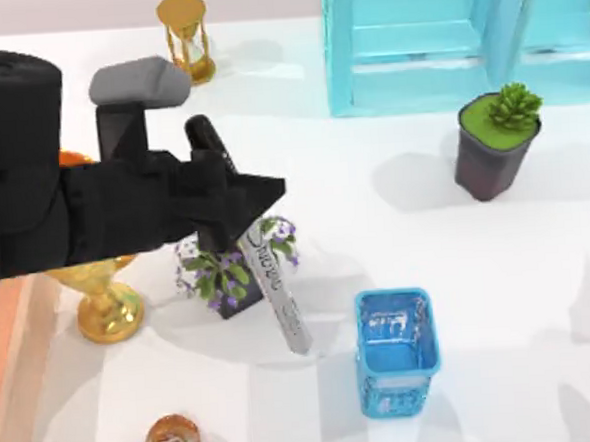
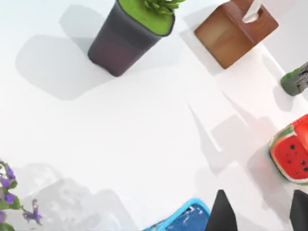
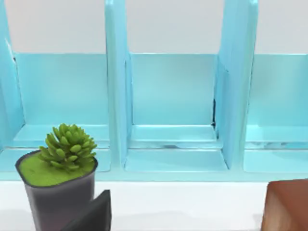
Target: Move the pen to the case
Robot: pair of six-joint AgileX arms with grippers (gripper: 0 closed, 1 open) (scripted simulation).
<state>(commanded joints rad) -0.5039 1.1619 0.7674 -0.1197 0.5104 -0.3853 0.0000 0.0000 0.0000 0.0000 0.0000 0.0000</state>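
Left gripper (image 1: 236,207) over the tabletop's (image 1: 397,245) left-centre, jaws clenched on the thick white-grey marker pen with black cap (image 1: 277,298). Pen slanted, its lower end near the small blue mesh basket (image 1: 396,351). Salmon-orange flat case (image 1: 9,379) at left edge.

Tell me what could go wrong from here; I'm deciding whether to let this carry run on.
1. The left hand grips the pen near its capped end, so the long barrel hangs tilted and could swing or slip.
2. The barrel hangs over the purple-flowered plant, and the gold trophy stands between it and the case; a low carry might knock either.
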